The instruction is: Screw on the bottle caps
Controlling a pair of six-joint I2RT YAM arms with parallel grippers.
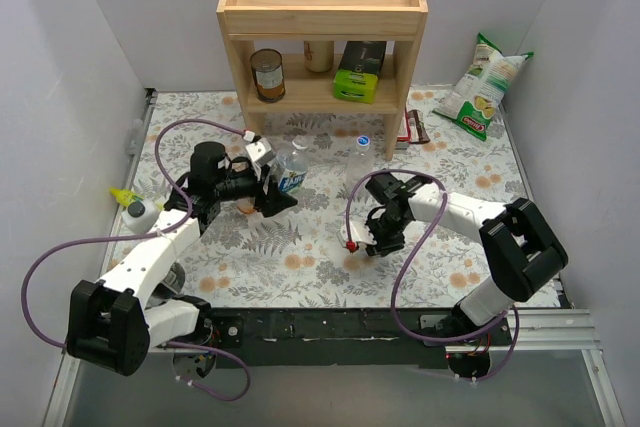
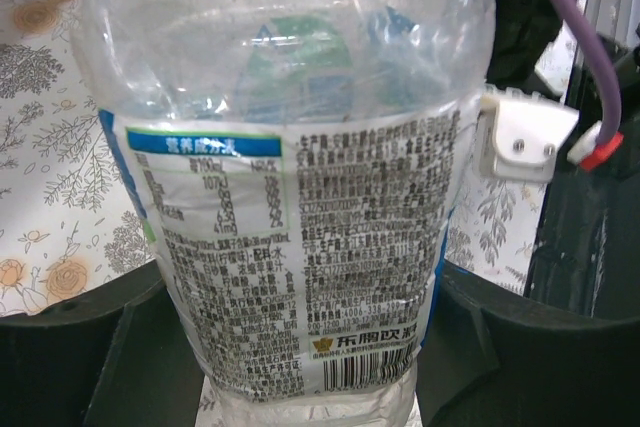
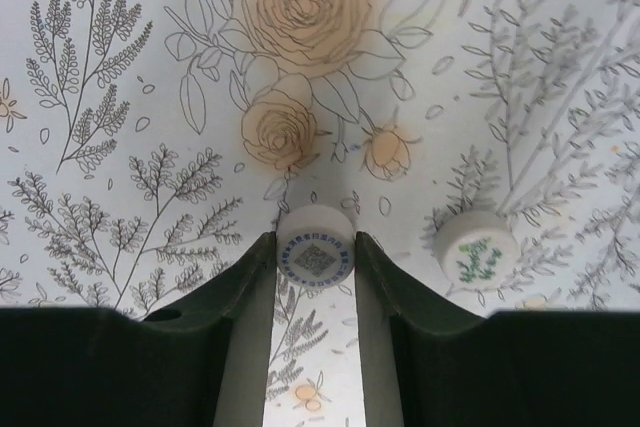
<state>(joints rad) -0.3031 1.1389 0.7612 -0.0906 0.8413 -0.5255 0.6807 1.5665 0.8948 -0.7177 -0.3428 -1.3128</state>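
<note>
Cap [image 3: 315, 255] pickup: right pincer [image 3: 316, 292] pinches it on tabletop [image 3: 120, 97]; left pincer [image 2: 300, 347] clamps labelled bottle [image 2: 290, 197]. Next, probably lift cap onto neck.

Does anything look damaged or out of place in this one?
The labelled bottle in the left gripper looks crumpled: its clear wall above the label is dented and creased. The right gripper pinches a white cap normally.

light: bright, even | shadows: soft | glare: labelled bottle [image 2: 300, 247] top

Plain white walls [image 1: 70, 47] on three sides; floral-print tabletop [image 1: 300, 247]; wooden shelf unit [image 1: 322, 7] at far edge.
</note>
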